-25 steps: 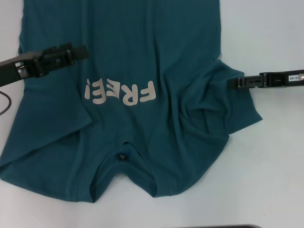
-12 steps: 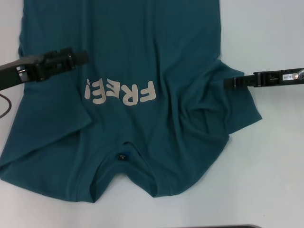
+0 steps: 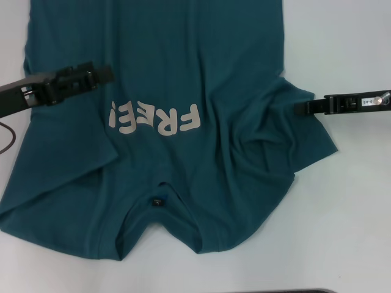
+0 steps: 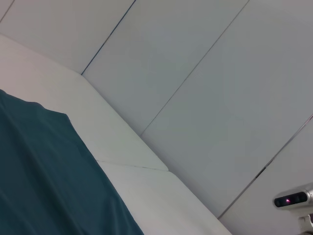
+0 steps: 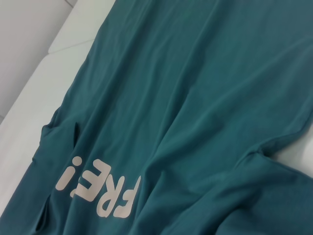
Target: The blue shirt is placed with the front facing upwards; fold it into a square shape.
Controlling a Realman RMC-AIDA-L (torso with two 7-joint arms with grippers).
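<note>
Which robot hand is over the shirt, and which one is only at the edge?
The left gripper reaches over the blue shirt, above the print. The right gripper only meets its sleeve edge.

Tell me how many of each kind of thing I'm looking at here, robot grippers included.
Shirts: 1, the blue shirt, spread out with its print facing up.
Grippers: 2, the left gripper over the shirt, the right gripper at the shirt's sleeve edge.
Tables: 1, the white table.
Total: 4.
</note>
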